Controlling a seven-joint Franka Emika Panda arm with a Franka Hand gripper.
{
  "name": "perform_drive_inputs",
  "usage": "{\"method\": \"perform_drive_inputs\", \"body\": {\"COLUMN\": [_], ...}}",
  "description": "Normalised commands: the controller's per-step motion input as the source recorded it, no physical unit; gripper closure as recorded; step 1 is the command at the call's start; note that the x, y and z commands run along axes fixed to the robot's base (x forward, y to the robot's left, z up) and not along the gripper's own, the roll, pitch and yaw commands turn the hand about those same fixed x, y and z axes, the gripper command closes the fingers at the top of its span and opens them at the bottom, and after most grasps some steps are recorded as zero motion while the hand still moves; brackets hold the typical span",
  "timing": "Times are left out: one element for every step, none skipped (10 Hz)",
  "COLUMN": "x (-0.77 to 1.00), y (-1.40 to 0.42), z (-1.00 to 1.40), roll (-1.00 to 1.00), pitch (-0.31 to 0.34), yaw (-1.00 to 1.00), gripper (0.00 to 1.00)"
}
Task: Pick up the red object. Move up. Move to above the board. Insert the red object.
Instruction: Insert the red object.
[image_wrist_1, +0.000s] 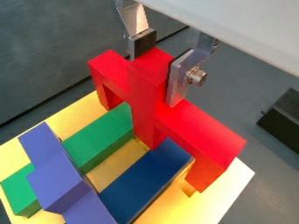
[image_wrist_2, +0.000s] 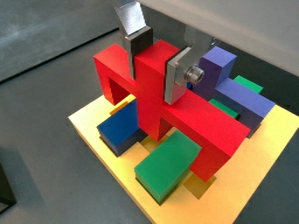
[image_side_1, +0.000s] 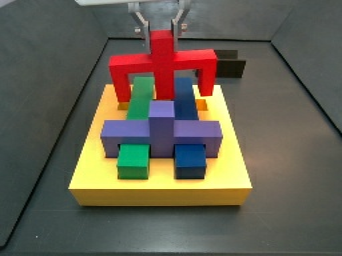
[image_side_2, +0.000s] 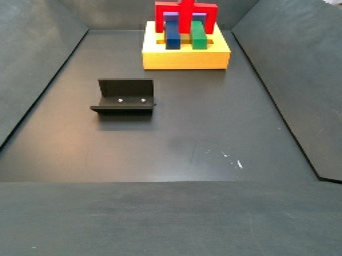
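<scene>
My gripper (image_wrist_1: 162, 59) is shut on the raised centre ridge of the red object (image_wrist_1: 198, 131), one pad on each side, as both wrist views show (image_wrist_2: 156, 59). The red object (image_side_1: 163, 66) stands upright over the far part of the yellow board (image_side_1: 160, 188). Its two legs straddle a green block (image_wrist_2: 170, 166) and a blue block (image_wrist_2: 121, 127). Whether the legs sit in slots I cannot tell. In a side view the gripper (image_side_1: 160, 22) comes down from above. A purple cross-shaped block (image_side_1: 160, 130) lies on the board's middle.
A black block (image_side_1: 230, 66) sits just behind the board. It stands on the dark floor. Dark sloping walls (image_side_2: 40, 80) enclose the floor on both sides.
</scene>
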Motion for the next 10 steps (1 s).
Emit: {"method": "perform_drive_inputs", "body": {"x": [-0.12, -0.02, 0.0, 0.09, 0.0, 0.0, 0.0, 0.0, 0.07, 0.16], "y": [0.0, 0.0, 0.0, -0.02, 0.0, -0.03, -0.01, 0.0, 0.0, -0.01], "z": [0.11, 0.01, 0.0, 0.0, -0.02, 0.0, -0.08, -0.27, -0.42, -0.41], "roll": [0.0, 0.0, 0.01, 0.04, 0.05, 0.06, 0.07, 0.05, 0.06, 0.05], "pitch": [0.0, 0.0, 0.0, 0.019, 0.0, 0.017, 0.0, 0.0, 0.0, 0.024], "yaw": [0.0, 0.03, 0.09, 0.1, 0.08, 0.09, 0.07, 0.05, 0.0, 0.0], "gripper": [1.0, 1.0, 1.0, 1.0, 1.0, 1.0, 1.0, 1.0, 1.0, 1.0]}}
